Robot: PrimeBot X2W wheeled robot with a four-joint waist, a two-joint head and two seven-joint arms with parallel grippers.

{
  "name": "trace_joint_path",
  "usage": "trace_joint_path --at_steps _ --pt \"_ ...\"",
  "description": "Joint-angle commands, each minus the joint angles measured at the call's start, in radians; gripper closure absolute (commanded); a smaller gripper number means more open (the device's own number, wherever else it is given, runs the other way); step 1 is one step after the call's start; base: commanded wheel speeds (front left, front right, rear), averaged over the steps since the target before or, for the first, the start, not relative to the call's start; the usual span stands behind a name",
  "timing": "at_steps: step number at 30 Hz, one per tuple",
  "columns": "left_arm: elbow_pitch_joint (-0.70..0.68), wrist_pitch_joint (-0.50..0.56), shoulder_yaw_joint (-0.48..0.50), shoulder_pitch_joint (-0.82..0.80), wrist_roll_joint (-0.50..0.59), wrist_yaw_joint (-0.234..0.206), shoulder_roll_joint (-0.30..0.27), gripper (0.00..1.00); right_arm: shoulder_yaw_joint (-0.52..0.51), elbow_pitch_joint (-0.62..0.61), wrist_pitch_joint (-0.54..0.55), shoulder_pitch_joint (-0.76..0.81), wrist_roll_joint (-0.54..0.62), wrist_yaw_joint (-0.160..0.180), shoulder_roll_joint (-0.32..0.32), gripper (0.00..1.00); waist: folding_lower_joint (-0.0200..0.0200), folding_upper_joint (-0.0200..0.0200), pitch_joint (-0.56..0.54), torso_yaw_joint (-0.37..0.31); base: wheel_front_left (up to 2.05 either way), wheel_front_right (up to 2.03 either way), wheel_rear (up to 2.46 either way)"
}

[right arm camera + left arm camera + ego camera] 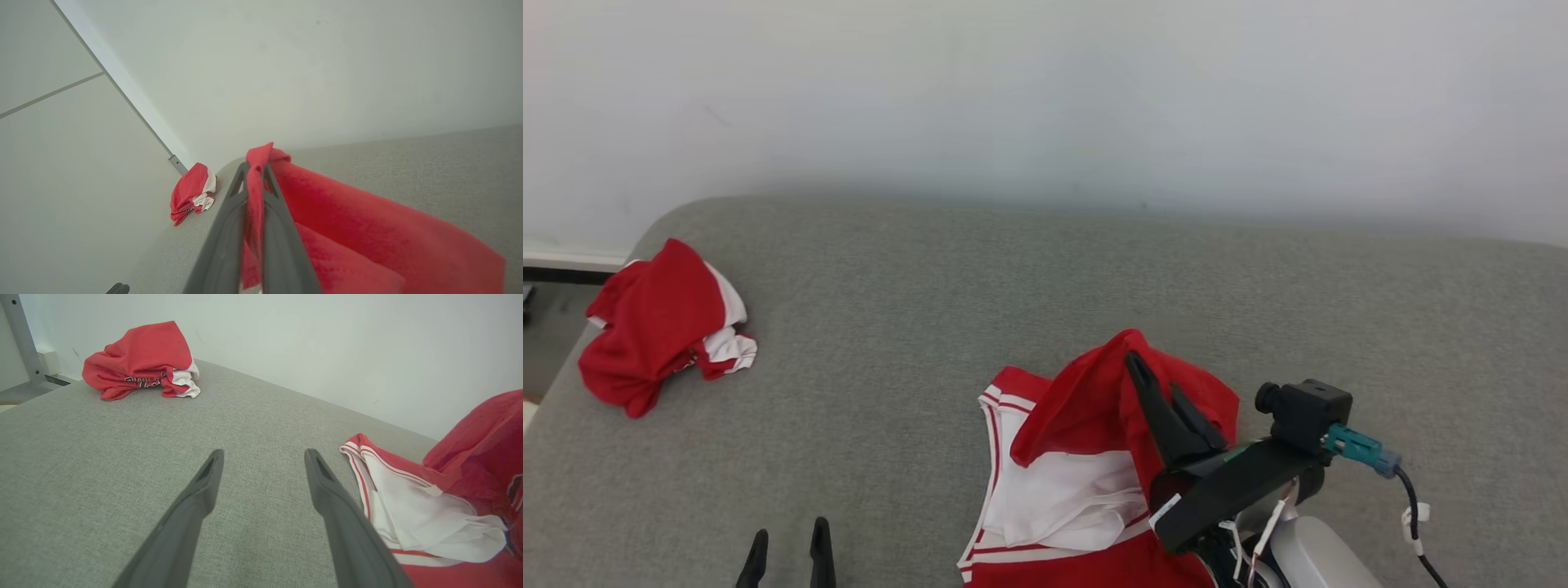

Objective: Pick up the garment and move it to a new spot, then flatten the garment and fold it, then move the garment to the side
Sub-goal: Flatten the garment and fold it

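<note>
Right gripper (pixel 1158 377) closed on the garment (pixel 1086 408): a red fold is pinched between its two dark fingers (pixel 220 245) and drawn up into a peak, as seen in the right wrist view. The garment, red with white panels and red-and-white striped trim, is shown at about 5 o'clock in the head view. Its lower part is spread on the grey padded surface (pixel 890 343) and its upper part is lifted clear of it. Its white panel is exposed at about 8 o'clock from the gripped peak.

Left gripper (pixel 791 531) is shown at 7 o'clock in the head view, its fingers spread apart with nothing between them. It is poised over bare grey fabric, just beside the garment's striped edge (pixel 359 457).

A second red-and-white bundle (pixel 658 327) is seen crumpled at 9 o'clock, near the surface's rounded corner and well apart from the garment. A pale wall (pixel 1045 98) is visible at 12 o'clock.
</note>
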State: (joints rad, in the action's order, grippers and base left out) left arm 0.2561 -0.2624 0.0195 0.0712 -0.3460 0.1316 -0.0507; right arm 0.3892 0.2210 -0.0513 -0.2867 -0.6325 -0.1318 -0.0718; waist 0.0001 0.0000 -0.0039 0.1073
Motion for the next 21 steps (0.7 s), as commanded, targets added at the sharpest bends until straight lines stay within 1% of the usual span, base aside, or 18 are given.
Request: trace_joint_path --at_steps 1,3,8,11,19,21 --pt "0.006 -0.003 -0.005 -0.018 -0.004 -0.002 0.001 0.0 0.004 0.005 0.003 -0.011 0.001 0.002 0.007 1.0 -0.0001 0.0 0.002 0.029 0.0 0.0 0.0" --pt "0.01 -0.003 -0.01 -0.027 -0.01 -0.002 0.001 0.0 0.019 0.032 -0.004 -0.034 0.012 0.002 0.017 1.0 -0.0001 0.0 0.009 0.052 0.0 0.0 0.0" --pt "0.014 -0.003 -0.028 -0.044 -0.024 -0.002 0.001 0.0 0.036 0.108 -0.037 -0.094 0.021 0.002 0.021 1.0 -0.0001 0.0 0.024 0.085 0.0 0.0 0.0" --pt "0.017 -0.003 -0.035 -0.059 -0.033 -0.002 0.0 0.0 0.053 0.162 -0.062 -0.125 0.002 0.002 0.022 1.0 -0.0001 0.0 0.033 0.103 0.0 0.0 0.0" --pt "0.03 -0.003 -0.051 -0.076 -0.049 -0.002 0.001 0.0 0.148 0.351 -0.122 -0.169 -0.06 0.002 0.022 1.0 -0.0001 0.0 0.044 0.129 0.0 0.0 0.0" --pt "0.031 -0.003 -0.048 -0.075 -0.05 -0.002 0.0 0.0 0.185 0.4 -0.147 -0.186 -0.051 0.002 0.022 1.0 -0.0001 0.0 0.045 0.128 0.0 0.0 0.0"
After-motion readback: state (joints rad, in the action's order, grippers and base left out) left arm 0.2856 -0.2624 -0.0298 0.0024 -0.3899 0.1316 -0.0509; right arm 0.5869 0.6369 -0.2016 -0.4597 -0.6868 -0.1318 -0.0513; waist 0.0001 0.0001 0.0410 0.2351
